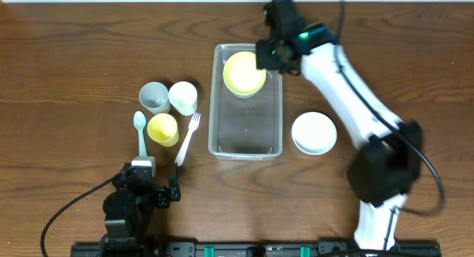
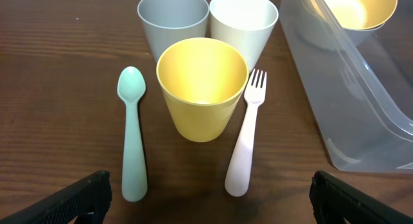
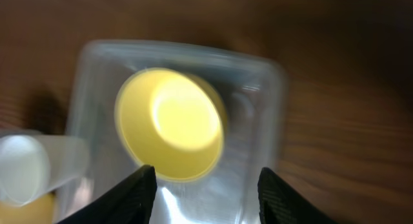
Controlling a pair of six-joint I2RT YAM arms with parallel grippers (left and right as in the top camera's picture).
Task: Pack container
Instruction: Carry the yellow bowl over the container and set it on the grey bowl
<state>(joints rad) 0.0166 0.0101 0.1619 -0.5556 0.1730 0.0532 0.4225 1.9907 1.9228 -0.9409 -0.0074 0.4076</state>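
Risk: right end effector (image 3: 206,179), half open and empty over the yellow bowl (image 1: 244,72) in the far end of the container (image 1: 246,129) at the centre of the surface (image 1: 74,49), may clip the bowl rim or container wall when lifting, while left end effector (image 2: 206,198) is spread wide.

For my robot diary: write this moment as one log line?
right gripper: open over yellow bowl | yellow bowl: inside container | left gripper: open, facing yellow cup | white bowl: outside container
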